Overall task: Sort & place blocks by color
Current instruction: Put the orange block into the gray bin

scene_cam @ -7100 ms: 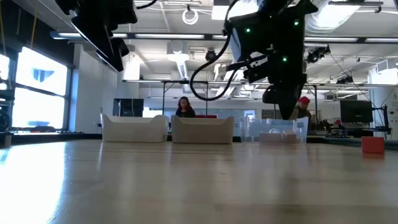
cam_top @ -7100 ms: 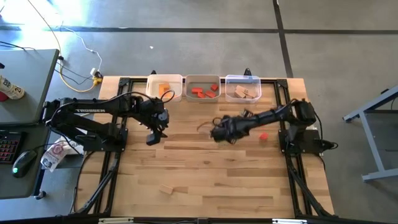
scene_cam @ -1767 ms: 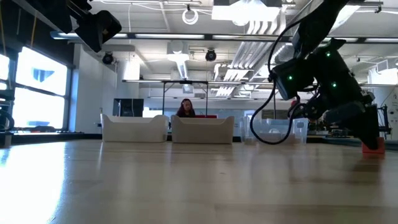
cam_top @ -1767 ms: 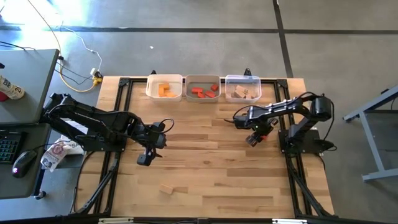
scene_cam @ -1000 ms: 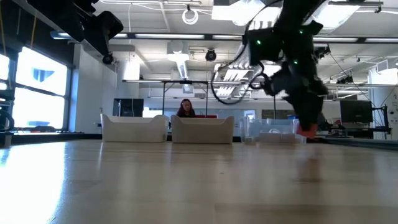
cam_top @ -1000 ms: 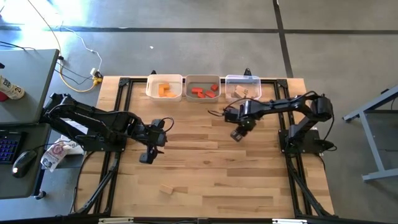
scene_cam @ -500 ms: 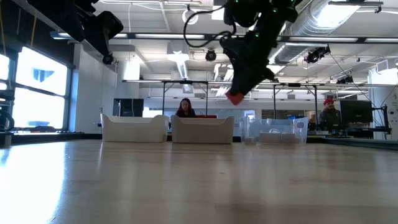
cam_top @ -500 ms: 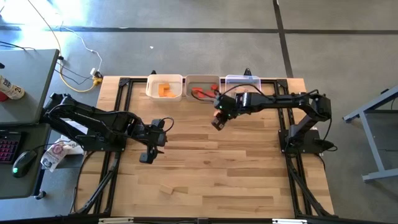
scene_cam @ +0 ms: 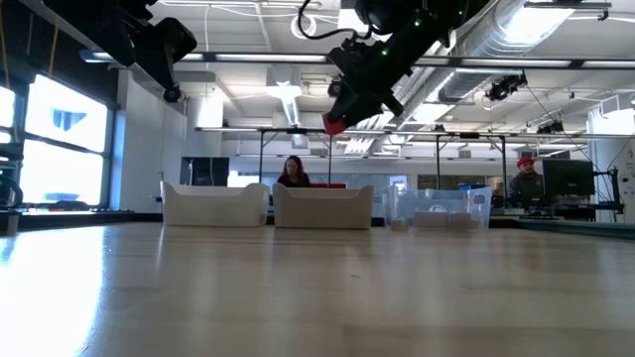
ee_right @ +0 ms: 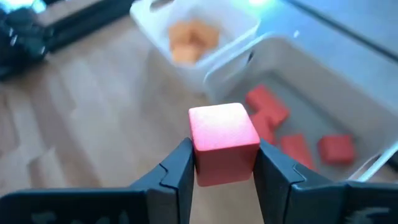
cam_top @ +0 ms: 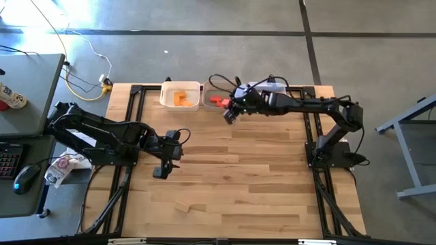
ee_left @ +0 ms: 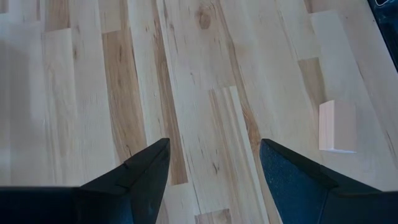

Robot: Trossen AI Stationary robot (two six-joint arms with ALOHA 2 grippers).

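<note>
**Red cube held just short of the middle bin**

Red, and squarely pinched: the red cube (ee_right: 222, 142) sits between the two dark fingers of the right gripper (ee_right: 221, 163), one finger flat against each side face, top face standing proud of the tips. The jaws are closed nearly all the way onto it. Seen from above, the gripper (cam_top: 230, 113) hangs over the near rim of the middle bin (cam_top: 212, 90), which already holds red blocks (ee_right: 292, 134); at the bin's 9 o'clock stands the bin with orange blocks (cam_top: 181, 99).

To do this well, I'd judge the cube needs carrying a little further toward 12 o'clock, until it hangs clear inside the rim, then lowering before letting go, so it cannot bounce off the wall or land on the edge. Opening now looks risky: the cube seems to hang about at the near wall.

The left gripper (ee_left: 213, 171) waits well apart, high over the table at about 8 o'clock from the bins, jaws spread wide and empty, with a pale block (ee_left: 336, 126) lying on the wood (ee_left: 186, 93) just beyond it
</note>
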